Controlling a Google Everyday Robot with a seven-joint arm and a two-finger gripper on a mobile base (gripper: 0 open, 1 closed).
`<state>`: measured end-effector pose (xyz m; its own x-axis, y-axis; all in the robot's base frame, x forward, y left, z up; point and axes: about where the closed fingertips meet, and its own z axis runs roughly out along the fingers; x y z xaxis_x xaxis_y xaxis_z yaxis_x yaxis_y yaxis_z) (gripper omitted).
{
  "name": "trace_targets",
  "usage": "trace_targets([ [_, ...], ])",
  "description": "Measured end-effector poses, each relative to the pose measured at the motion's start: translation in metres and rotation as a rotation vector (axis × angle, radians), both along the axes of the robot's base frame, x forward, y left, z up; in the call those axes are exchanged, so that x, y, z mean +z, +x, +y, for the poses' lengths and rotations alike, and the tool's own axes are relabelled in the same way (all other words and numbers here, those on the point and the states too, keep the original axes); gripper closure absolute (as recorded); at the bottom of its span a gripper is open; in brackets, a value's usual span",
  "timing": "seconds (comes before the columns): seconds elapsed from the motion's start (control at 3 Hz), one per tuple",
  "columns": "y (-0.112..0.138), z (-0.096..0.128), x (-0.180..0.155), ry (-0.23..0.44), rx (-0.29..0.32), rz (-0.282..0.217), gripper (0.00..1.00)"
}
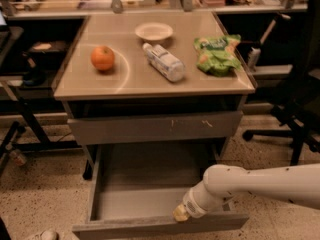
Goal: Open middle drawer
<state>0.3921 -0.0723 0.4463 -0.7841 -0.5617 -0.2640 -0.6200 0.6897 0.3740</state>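
Note:
The middle drawer is pulled far out below the scratched grey front. Its shallow grey tray looks bare inside, and its plain front panel faces the floor edge of the view. My gripper is at the end of the white arm that reaches in from the right. Its yellowish tip rests at the inner top edge of the drawer's front panel, right of the middle.
On the tan cabinet top lie an orange, a white bowl, a plastic bottle on its side and a green chip bag. A black office chair stands at the right. Black desk legs stand at the left.

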Motion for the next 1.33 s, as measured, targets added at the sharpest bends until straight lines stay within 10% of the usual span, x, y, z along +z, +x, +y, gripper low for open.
trace_targets([
  [1.33,-0.065,-0.01,-0.012,0.004,-0.088,0.082,1.0],
])
